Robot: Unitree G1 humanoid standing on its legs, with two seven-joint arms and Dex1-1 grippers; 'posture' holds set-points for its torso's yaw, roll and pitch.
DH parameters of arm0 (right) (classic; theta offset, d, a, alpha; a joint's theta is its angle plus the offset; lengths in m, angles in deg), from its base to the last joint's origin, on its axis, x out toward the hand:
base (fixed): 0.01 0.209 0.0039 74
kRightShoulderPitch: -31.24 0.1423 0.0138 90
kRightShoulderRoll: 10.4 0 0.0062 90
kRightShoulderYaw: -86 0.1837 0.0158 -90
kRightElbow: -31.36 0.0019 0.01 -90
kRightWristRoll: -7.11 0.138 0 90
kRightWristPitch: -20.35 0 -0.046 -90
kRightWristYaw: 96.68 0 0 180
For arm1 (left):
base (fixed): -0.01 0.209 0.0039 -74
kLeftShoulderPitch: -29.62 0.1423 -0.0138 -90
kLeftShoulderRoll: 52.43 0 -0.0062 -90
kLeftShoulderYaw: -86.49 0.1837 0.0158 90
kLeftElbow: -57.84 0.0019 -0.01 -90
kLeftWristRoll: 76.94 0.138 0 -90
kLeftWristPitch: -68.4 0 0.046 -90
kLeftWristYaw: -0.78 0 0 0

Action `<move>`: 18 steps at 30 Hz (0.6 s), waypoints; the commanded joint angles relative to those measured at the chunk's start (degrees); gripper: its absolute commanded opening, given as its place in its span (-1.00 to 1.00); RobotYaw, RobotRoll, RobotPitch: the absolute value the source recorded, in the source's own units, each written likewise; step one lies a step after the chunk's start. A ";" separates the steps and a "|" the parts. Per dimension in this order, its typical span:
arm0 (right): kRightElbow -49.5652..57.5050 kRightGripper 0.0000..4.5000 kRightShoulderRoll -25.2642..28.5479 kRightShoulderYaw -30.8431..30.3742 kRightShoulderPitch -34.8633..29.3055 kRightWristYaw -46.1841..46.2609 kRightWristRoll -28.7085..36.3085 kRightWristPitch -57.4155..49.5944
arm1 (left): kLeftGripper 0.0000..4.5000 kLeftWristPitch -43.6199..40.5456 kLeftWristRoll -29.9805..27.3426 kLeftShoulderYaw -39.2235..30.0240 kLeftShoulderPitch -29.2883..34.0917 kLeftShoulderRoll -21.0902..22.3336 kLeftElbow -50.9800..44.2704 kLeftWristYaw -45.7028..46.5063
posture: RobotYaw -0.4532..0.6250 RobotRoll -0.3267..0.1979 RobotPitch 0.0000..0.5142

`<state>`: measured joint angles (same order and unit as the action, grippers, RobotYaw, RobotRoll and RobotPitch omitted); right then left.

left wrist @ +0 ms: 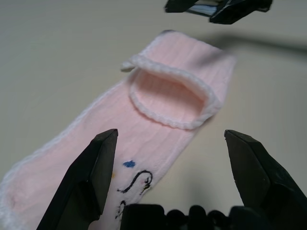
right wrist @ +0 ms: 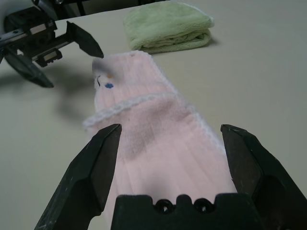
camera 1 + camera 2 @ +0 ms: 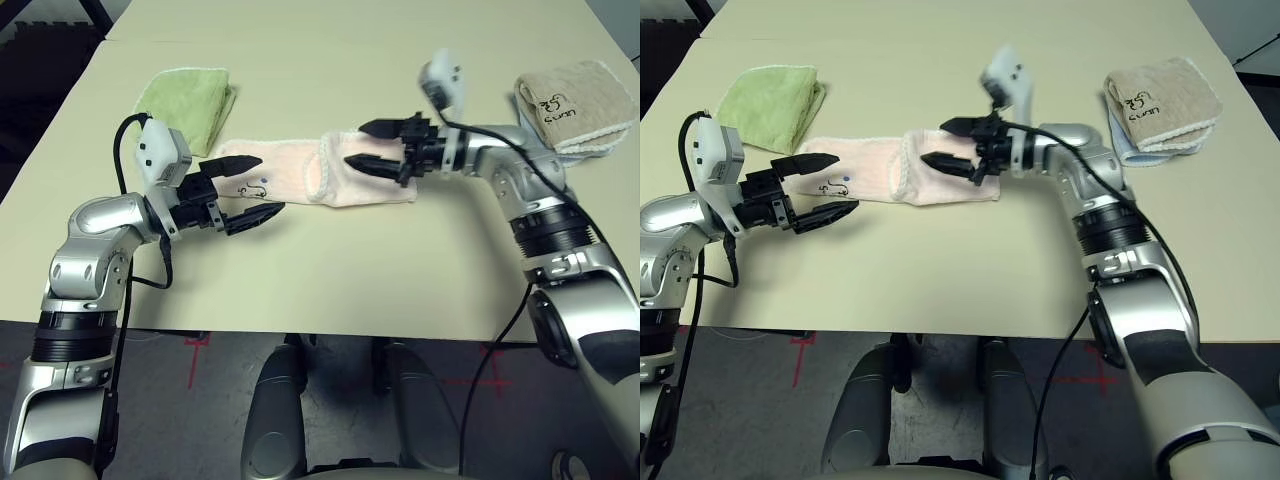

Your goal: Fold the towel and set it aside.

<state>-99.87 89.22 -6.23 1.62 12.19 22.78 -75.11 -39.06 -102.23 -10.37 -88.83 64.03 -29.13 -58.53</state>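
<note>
The towel (image 3: 300,172) lies flat on the pale bench (image 3: 350,270) as a long pink strip running left to right, roughly mid-bench and toward the far half. Its right end is doubled back over itself, so a whitish trimmed edge (image 1: 168,103) curves across the strip about halfway along. Near its left end sit a dark embroidered script mark (image 1: 136,184) and a small blue dot (image 1: 128,164).

The left gripper (image 3: 250,190) is at the towel's left end, pointing rightward along the strip. Its fingers (image 1: 88,177) are spread wide, one over the cloth and one over bare bench on the near side, and they hold nothing.

The right gripper (image 3: 378,147) is over the folded right end, pointing leftward. Its fingers (image 2: 98,163) are also spread wide and empty; in the right wrist view the pink cloth lies between and below them. Neither gripper touches the cloth.

A light green folded towel (image 3: 188,100) rests on the far left of the bench, just beyond the pink strip's left end. A beige folded towel (image 3: 575,105) with dark script lies at the far right, on top of a pale bluish cloth (image 3: 1127,150), well apart from the pink one
</note>
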 commanded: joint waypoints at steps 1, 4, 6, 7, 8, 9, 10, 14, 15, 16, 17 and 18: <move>-6.92 0.99 1.39 0.86 0.36 -8.00 -0.57 10.36 | 1.00 -1.68 0.60 -1.09 0.22 1.01 -0.05 1.66 | -0.16 0.25 -0.09; -12.08 0.99 3.02 0.87 0.50 -13.00 -1.95 17.41 | 1.00 -2.71 0.65 -1.63 0.67 1.18 -0.45 3.16 | -0.14 0.25 -0.09; -14.58 0.99 3.49 1.76 0.75 -14.55 -1.74 19.13 | 1.00 -3.03 0.91 -1.86 0.85 1.09 -0.60 4.19 | -0.13 0.25 -0.09; -15.55 0.99 4.06 1.78 0.42 -15.63 -2.04 20.87 | 1.00 -3.18 1.10 -1.94 0.86 0.83 -0.66 5.01 | -0.13 0.25 -0.09; -16.34 0.99 4.62 2.06 -0.12 -16.48 -2.05 22.14 | 1.00 -3.66 1.11 -2.07 0.90 0.47 -0.88 6.05 | -0.13 0.25 -0.09; -16.88 0.99 4.93 2.20 -0.45 -17.06 -2.07 23.06 | 1.00 -4.00 1.02 -2.20 0.97 0.30 -1.03 6.70 | -0.13 0.25 -0.09; -17.20 0.99 5.46 2.59 -1.10 -17.43 -1.82 23.38 | 1.00 -4.55 1.03 -2.26 0.97 0.10 -1.16 7.71 | -0.13 0.25 -0.09; -17.22 0.99 7.70 3.66 -3.89 -17.97 -1.68 23.89 | 1.00 -6.52 0.98 -2.51 0.77 0.08 -1.10 10.51 | -0.14 0.25 -0.09; -16.69 0.99 8.55 4.21 -4.97 -17.92 -1.53 23.73 | 1.00 -7.30 0.63 -2.79 0.38 0.11 -0.89 11.04 | -0.14 0.25 -0.09; -15.90 0.99 9.32 4.83 -6.05 -17.67 -1.21 23.36 | 1.00 -7.88 0.31 -3.03 -0.07 0.19 -0.61 11.33 | -0.14 0.25 -0.09; -15.05 0.99 10.00 5.29 -7.04 -17.46 -0.89 23.11 | 1.00 -8.46 -0.03 -3.29 -0.46 0.29 -0.38 11.47 | -0.15 0.25 -0.08; -14.17 0.99 10.51 5.60 -7.90 -17.38 -0.65 22.85 | 1.00 -9.01 -0.33 -3.49 -0.80 0.45 -0.20 11.48 | -0.15 0.25 -0.08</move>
<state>-115.65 98.30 -2.02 -5.04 -5.03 21.53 -52.05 -46.78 -101.95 -12.94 -89.16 64.27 -29.29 -47.26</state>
